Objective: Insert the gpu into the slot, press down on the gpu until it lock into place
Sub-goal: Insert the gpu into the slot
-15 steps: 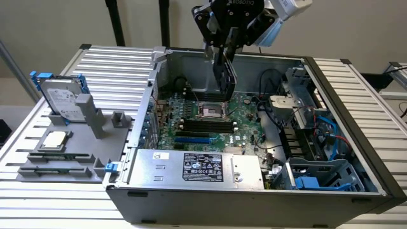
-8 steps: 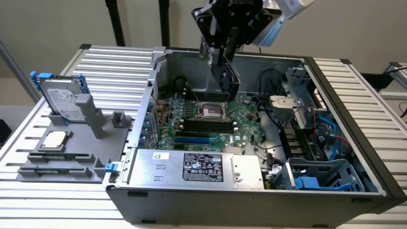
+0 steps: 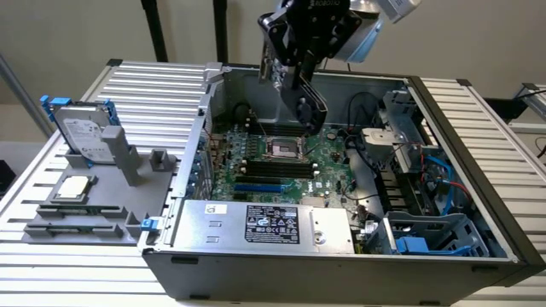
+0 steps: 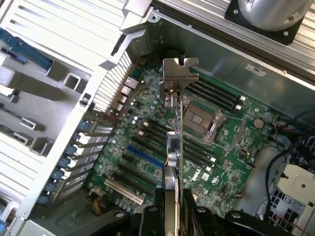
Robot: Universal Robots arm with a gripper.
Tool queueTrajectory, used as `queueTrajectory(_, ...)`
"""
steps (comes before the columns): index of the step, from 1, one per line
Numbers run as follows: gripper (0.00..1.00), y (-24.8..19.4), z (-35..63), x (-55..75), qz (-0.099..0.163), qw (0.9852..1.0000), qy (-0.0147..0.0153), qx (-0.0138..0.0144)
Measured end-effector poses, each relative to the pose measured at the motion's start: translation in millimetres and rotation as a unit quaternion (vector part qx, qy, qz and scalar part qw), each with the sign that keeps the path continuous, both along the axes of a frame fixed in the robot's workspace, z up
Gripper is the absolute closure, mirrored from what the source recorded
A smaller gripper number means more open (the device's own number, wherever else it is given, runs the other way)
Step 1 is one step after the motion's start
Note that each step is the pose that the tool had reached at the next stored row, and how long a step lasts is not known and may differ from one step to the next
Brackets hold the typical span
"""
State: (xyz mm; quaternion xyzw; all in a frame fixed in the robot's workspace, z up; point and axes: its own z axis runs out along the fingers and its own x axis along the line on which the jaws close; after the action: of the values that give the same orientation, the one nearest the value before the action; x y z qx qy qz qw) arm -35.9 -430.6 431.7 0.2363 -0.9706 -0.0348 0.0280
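My gripper (image 3: 296, 71) hangs above the open computer case and is shut on the gpu (image 3: 310, 105), a black-covered card held upright on its edge, tilted a little. In the wrist view the gpu (image 4: 175, 142) runs edge-on out from between my fingers (image 4: 157, 211), its metal bracket at the far end, over the green motherboard (image 4: 231, 147). The slot (image 3: 257, 189) is a long blue strip on the motherboard, well below the card. In the wrist view the slot (image 4: 145, 158) lies off to one side of the card's edge, apart from it.
A silver power supply (image 3: 268, 224) fills the case's near side. Black memory slots (image 3: 275, 167) and the CPU socket (image 3: 286, 146) lie under the card. On the exterior view's left, a grey fixture (image 3: 94, 211) carries a hard drive (image 3: 81, 131). Cables and a drive cage (image 3: 426, 236) crowd the case's right.
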Motion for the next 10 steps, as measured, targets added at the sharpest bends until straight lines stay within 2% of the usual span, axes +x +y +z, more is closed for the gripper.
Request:
queueTrajectory(3,0.74,0.0,-0.2,0.0,0.026,0.9997,0.0000,0.0023)
queueTrajectory(4,0.74,0.0,-0.5,0.0,0.035,0.9994,0.0000,0.0041)
queueTrajectory(10,0.74,0.0,-1.3,0.0,0.078,0.9968,-0.0004,0.0193)
